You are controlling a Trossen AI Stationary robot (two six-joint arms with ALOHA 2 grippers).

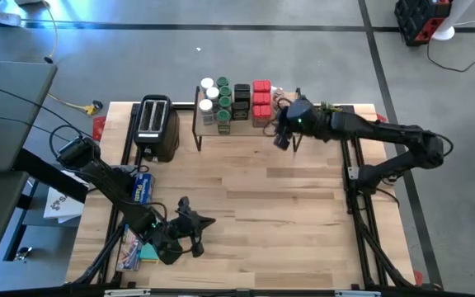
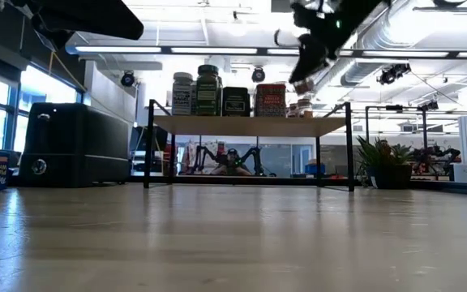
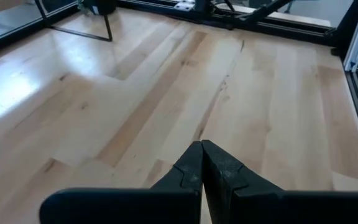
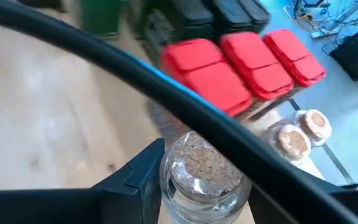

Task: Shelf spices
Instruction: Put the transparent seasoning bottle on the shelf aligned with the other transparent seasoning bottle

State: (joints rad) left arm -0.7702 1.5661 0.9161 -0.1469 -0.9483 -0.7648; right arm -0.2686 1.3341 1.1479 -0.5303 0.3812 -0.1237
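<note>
The shelf [image 1: 221, 130], a wooden top on thin black legs [image 2: 250, 125], stands at the table's far edge. On it are the spices: white-lidded jars [image 1: 207, 89], green-lidded jars [image 1: 223, 97], black boxes [image 1: 242, 97] and red tins [image 4: 241, 62]. Two tiny brown-topped jars [image 4: 297, 134] stand beyond the tins. My right gripper [image 1: 284, 139] hangs high by the shelf's right end, shut on another tiny brown-topped clear jar [image 4: 199, 168]. My left gripper [image 3: 202, 148] is shut on nothing, raised over the table's near left part [image 1: 207, 221]. My right gripper pinches the tiny clear jar by its glass sides [image 4: 185, 196] between its two fingers. One finger [image 4: 135, 177] shows beside the jar; a black cable hides the other. The fingers slant down from the table's right side. The jar is upright, lifted clear, higher than the shelf top [image 2: 302, 83].
A black toaster [image 1: 157, 125] stands left of the shelf. A long blue box [image 1: 141, 188] and a teal cloth [image 1: 148, 252] lie near the table's left edge. A black cable [image 4: 104, 59] crosses the right wrist view. Bare wood [image 1: 279, 198] spans the table's middle.
</note>
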